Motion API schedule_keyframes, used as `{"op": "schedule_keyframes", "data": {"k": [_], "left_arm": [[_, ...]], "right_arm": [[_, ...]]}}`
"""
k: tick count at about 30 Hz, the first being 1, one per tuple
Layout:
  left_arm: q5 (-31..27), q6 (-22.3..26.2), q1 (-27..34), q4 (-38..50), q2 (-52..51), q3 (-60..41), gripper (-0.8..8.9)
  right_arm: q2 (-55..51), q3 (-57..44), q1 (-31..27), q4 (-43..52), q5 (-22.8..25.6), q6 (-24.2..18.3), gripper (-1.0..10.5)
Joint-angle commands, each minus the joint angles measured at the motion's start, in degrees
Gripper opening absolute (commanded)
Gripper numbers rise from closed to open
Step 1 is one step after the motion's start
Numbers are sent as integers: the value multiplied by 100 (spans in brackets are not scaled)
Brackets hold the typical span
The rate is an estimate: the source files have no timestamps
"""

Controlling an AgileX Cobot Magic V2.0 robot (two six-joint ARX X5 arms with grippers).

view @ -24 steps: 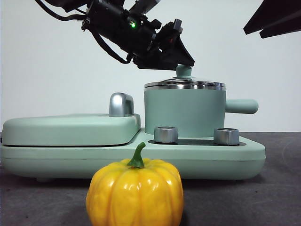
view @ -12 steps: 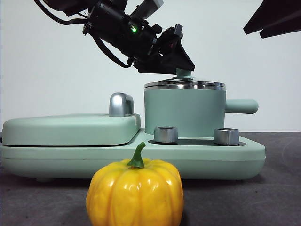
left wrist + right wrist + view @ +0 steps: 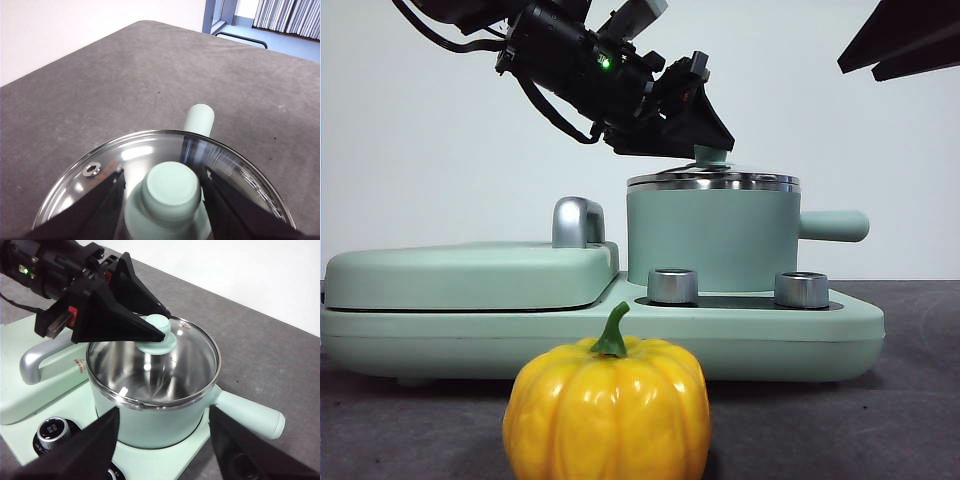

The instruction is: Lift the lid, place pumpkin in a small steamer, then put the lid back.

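The lid (image 3: 713,181) sits on the small steamer (image 3: 710,240), whose stubby handle (image 3: 835,225) points right. My left gripper (image 3: 713,142) reaches in from the upper left; its jaws are open and straddle the lid's mint-green knob (image 3: 170,192), seen close in the left wrist view. The right wrist view shows the same: the left gripper (image 3: 160,326) flanks the knob above the glass lid (image 3: 192,357). My right gripper (image 3: 164,410) hangs open to the right of the steamer (image 3: 155,425), a dark tip at the top right corner (image 3: 905,40). The pumpkin (image 3: 607,410) stands on the table in front.
The steamer rests on a mint-green cooker base (image 3: 620,335) with two steel dials (image 3: 672,285) (image 3: 801,289). A flat mint-green griddle cover (image 3: 470,275) with a steel handle (image 3: 577,222) fills its left half. Grey table surface (image 3: 125,75) lies around.
The left gripper came down a little, so its jaws now sit around the lid's knob. Over the last half second nothing moved. Lid and pumpkin stayed in place.
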Motion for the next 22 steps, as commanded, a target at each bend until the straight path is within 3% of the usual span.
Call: {"op": "schedule_keyframes", "data": {"k": [1, 9, 22], "left_arm": [[15, -7, -66, 59, 131, 144, 236], [15, 0, -70, -70, 133, 144, 21], [13, 0, -68, -122, 129, 319, 16]], "right_arm": [[44, 111, 24, 48, 15, 66, 283], [42, 111, 24, 46, 15, 66, 283], [42, 111, 24, 46, 15, 66, 283]]}}
